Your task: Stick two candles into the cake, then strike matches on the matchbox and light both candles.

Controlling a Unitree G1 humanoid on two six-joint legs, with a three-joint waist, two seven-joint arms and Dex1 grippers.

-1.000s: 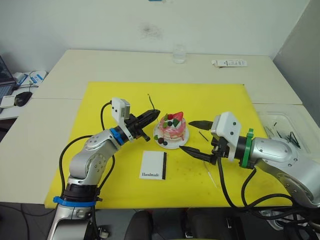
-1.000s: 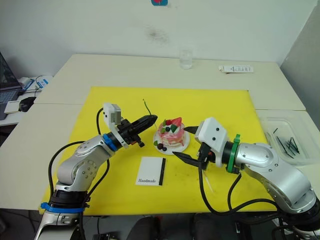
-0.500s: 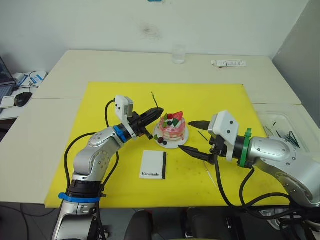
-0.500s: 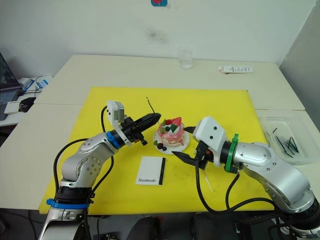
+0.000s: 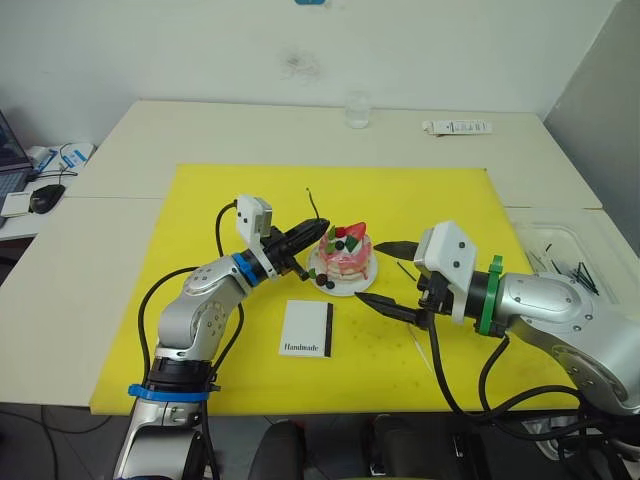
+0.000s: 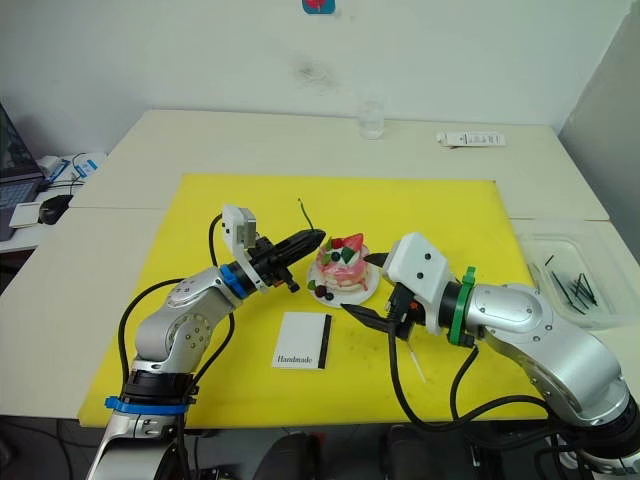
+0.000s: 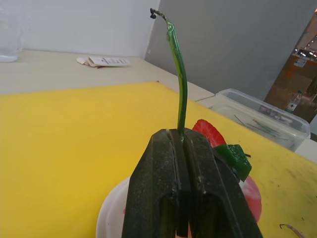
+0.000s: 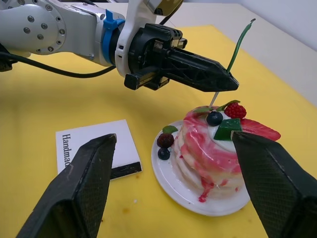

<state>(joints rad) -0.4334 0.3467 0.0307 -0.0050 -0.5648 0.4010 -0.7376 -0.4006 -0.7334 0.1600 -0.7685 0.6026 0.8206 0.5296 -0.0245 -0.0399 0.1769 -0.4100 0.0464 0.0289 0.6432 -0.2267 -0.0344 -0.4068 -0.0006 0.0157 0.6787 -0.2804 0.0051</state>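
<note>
1. Left gripper (image 5: 312,234) has its two black fingers pressed together on a thin, curved olive-green candle (image 7: 177,69), pinching it near its whitish lower end; its tips sit just beside the upper left edge of the small round pink cake (image 5: 346,258).
2. Right gripper (image 5: 388,276) is spread wide, one finger beyond the cake's right side and the other low by the plate's near edge, holding nothing.
3. Whether the candle's whitish end touches the cake's top cannot be told; the right wrist view shows it just above the berries, very close.
4. The left wrist view hides most of the cake behind the closed fingers, with only the red strawberry, a green leaf and a bit of the small white plate (image 8: 173,183) showing.
5. Another candle (image 5: 421,350), thin and pale, lies on the yellow mat (image 5: 420,200) near the right gripper and is hard to make out.
6. A clear plastic tub (image 5: 585,240) at the right, off the mat, holds several short black matches (image 5: 582,277); their number cannot be counted.
7. The flat white matchbox with a black strip (image 5: 307,329) lies on the mat in front of the cake, its lettering cut off by a finger in the right wrist view.
8. A clear glass (image 5: 358,108) stands on the beige table beyond the mat.
</note>
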